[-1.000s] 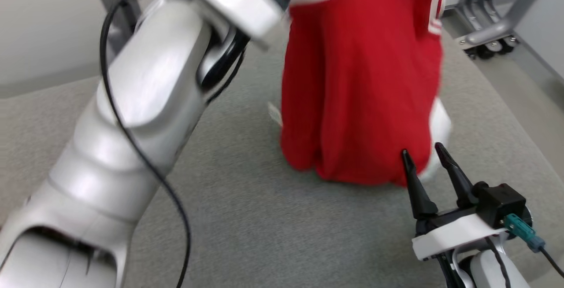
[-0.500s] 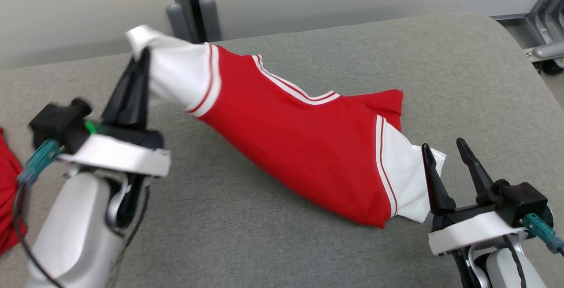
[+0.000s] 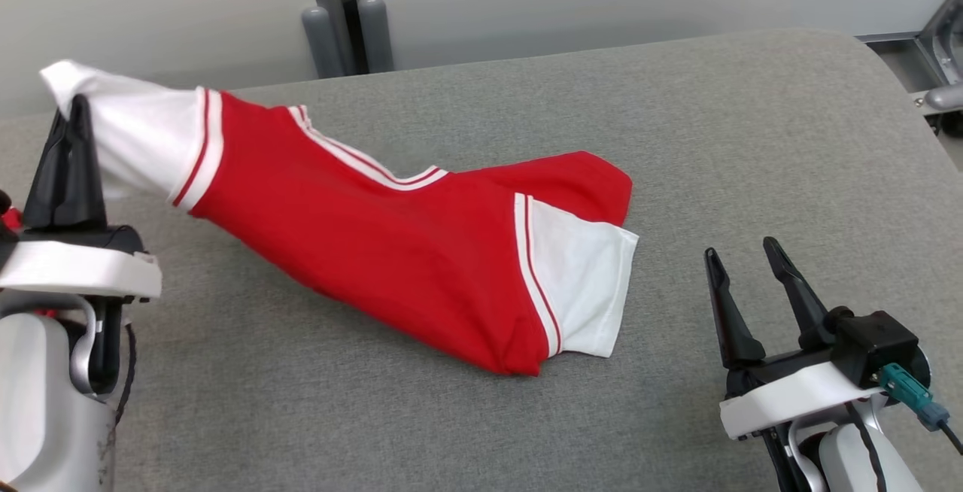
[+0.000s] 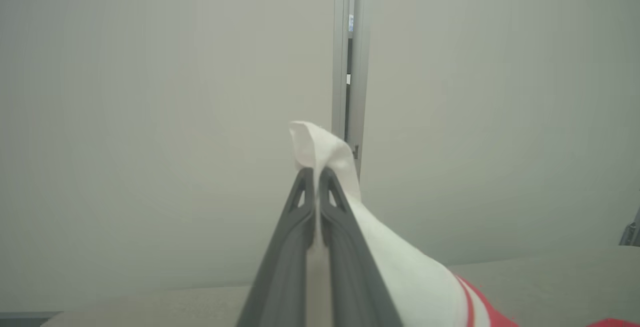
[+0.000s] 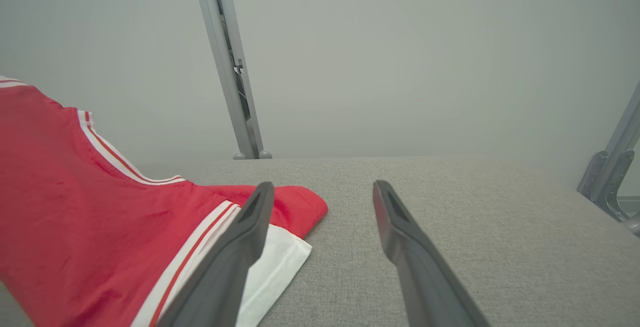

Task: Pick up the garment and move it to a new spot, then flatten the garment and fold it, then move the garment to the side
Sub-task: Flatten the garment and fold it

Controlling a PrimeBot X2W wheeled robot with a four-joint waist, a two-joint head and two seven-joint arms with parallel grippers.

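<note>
1. Garment [image 3: 391, 251]: a red top with white sleeves and red-and-white striped trim, stretched from 9 o'clock in the head view to just right of centre on the grey fabric-covered table [image 3: 752, 138].
2. At 9 o'clock, the left gripper [image 3: 73, 119] has its dark fingers pressed together on the tip of one white sleeve [image 3: 128, 146], holding that end up off the table. In the left wrist view the same gripper [image 4: 315, 173] pinches the cloth, a white fold [image 4: 325, 147] poking out above the tips.
3. From there the garment slopes down toward 4 o'clock; its red body and the other sleeve [image 3: 587, 289] lie on the table.
4. At 11 o'clock a grey post [image 3: 346, 10] stands behind the table's far edge.
5. At 4 o'clock, the right gripper [image 3: 741, 251] has its fingers spread and empty, near the lying sleeve but apart from it. The right wrist view shows this gripper [image 5: 322, 187] over the table, sleeve behind its left finger.
6. At 2 o'clock a grey metal frame [image 3: 940, 63] sits beyond the table's corner.
</note>
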